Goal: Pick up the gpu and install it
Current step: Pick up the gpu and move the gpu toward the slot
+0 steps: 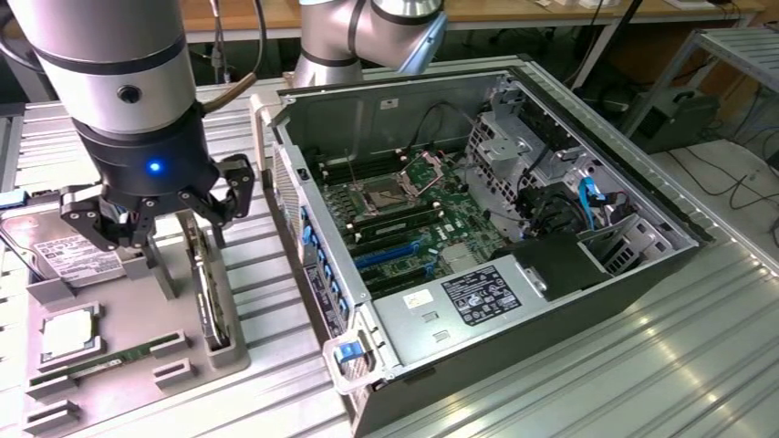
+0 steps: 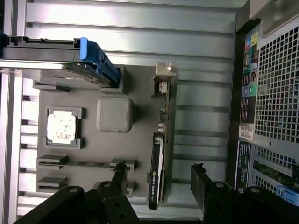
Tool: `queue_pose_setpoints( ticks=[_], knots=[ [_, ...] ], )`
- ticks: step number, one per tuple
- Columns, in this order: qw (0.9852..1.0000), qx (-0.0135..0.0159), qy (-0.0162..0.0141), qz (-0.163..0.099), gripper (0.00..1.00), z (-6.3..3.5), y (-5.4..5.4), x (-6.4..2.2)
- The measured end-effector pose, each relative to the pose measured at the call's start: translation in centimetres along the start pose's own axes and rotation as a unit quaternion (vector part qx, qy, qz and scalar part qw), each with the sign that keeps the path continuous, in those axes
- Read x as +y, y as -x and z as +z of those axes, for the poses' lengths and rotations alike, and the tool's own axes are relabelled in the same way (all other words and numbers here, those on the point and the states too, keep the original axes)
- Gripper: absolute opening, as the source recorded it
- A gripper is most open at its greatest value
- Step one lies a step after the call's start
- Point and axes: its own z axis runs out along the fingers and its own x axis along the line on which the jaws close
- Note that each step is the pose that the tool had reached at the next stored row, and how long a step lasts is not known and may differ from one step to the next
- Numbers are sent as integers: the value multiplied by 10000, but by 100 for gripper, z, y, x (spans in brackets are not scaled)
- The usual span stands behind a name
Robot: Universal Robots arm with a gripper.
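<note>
Two fingers [image 2: 119, 176] of my gripper [image 2: 160, 179] stand as wide apart as they go, and I hold nothing. The top edge of the gpu [image 2: 161, 140] runs below the gap between them. I judge the jaws are spread like this to clear both faces of the card with room to spare; neither finger touches it.

The gpu stands on its long edge in a slot of the grey fixture tray [image 2: 70, 98], with its silver bracket [image 2: 166, 77] at the end away from my fingers. Upright like that, it offers its two flat faces to a pinch from above. The same tray keeps the hard drive [image 2: 46, 60], the CPU [image 2: 61, 127] in a square pocket and the memory stick [image 2: 84, 163] in its own holders, each apart from the others. Just beside the tray on the ribbed metal counter [image 1: 681, 365], the computer case [image 1: 535, 365] lies on its side with the panel off. Its motherboard [image 1: 402, 214] faces up, which I take to be for reaching its slots from overhead.

Seen edge-on, the card hides its fan face from me. In the exterior view my own wrist and fingers cover its bracket end. How high I hover above it I cannot tell. Which slot on the board is meant for the card is also hard to make out among the cables and drive cage.
</note>
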Motion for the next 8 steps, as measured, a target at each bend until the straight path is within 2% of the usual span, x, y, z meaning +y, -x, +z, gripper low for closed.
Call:
queue_pose_setpoints(
  ticks=[8],
  knots=[
    [10000, 0, 0, -3, 66, 27, -2, -36]
  ],
)
